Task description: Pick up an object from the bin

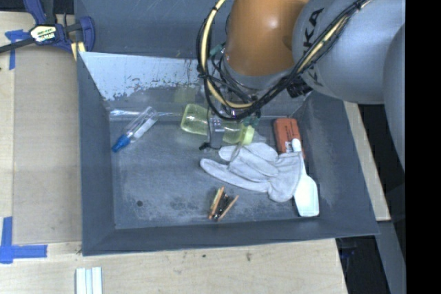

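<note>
Looks like nothing's lifted yet; end effector [216,133] sits low beside the yellowish clear piece [195,120], can't tell if it's spread.

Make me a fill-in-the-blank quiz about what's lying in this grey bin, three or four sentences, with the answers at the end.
1. The glove in the bin is ____.
2. The clear pen on the left has a ____ tip.
3. In the view, the small brown clip lies just ____ the glove.
4. The hand hangs over a yellow see-through thing, left of the ____ box.
Missing words: white; blue; below; red.
</note>
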Tool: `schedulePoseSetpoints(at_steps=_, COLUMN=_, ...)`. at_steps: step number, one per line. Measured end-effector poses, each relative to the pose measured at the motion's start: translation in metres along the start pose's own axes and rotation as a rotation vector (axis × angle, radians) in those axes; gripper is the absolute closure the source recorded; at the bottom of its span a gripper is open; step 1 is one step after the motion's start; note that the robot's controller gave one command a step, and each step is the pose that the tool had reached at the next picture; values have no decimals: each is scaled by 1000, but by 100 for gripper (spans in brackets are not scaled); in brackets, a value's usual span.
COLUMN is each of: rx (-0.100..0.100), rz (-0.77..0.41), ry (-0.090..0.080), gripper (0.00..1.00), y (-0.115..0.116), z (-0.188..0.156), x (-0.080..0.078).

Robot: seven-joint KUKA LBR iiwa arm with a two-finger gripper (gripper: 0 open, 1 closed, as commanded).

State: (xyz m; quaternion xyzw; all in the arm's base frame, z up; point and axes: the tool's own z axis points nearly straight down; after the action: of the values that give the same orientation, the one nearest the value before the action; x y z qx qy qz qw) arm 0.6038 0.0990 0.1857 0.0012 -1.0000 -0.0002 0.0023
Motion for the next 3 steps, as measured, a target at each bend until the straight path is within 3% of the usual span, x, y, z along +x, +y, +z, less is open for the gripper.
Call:
schedulePoseSetpoints(at_steps=1, rx=-1, rz=2, ry=-8, gripper=0, y=0, z=-5, x=-1)
schedulePoseSetpoints(at_steps=2, rx=-1, rz=-73, ry=-13, gripper=0, y=-46, z=43, x=7)
schedulePoseSetpoints(at_steps=3, rx=-3, rz=42, ry=-19, gripper=0, y=-64, z=84, x=2)
